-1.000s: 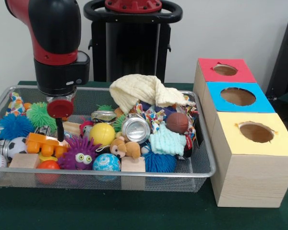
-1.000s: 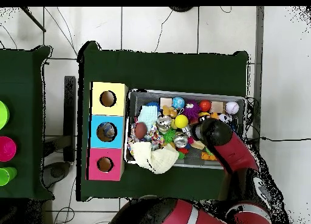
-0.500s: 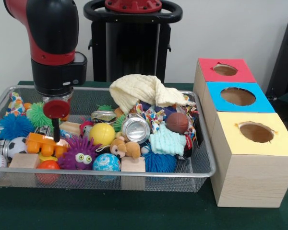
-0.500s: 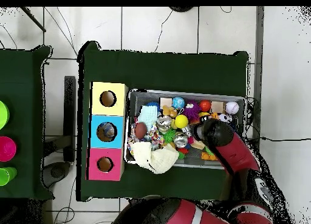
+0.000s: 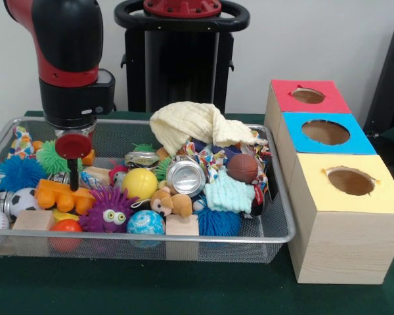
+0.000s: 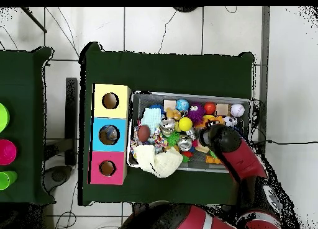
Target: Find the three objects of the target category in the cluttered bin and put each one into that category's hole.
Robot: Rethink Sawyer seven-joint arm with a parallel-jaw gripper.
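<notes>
A: Nearest us, the silver wire-mesh bin (image 5: 276, 237) sits on the dark green cloth-covered table (image 5: 151, 289), with a plain wooden block (image 5: 182, 225) and a blue patterned ball (image 5: 145, 222) pressed against its front wall

B: And we've a purple spiky ball with googly eyes (image 5: 109, 211) beside them, touching the orange plastic toy truck (image 5: 60, 195). Everything lies heaped, so a search has to dig

A: To the side stand three wooden boxes in a row, each top cut with a round hole: yellow-topped box (image 5: 349, 216) nearest, then blue-topped box (image 5: 323, 133), then red-topped box (image 5: 306, 96). We'd say they sit beside the bin so the carry stays short

B: Which category is wanted we can't tell, so the three targets could be any of the balls, blocks or soft toys in the pile

A: Mid-bin, a crushed silver can (image 5: 185, 177) and a brown mini football (image 5: 242, 168), with a cream knitted cloth (image 5: 190, 125) draped over the back

B: The robot's gripper (image 5: 73, 172) hangs over the truck end; wide or narrow, we can't tell

A: Overhead, white floor tiles (image 6: 161, 28) and cables surround the table
</notes>
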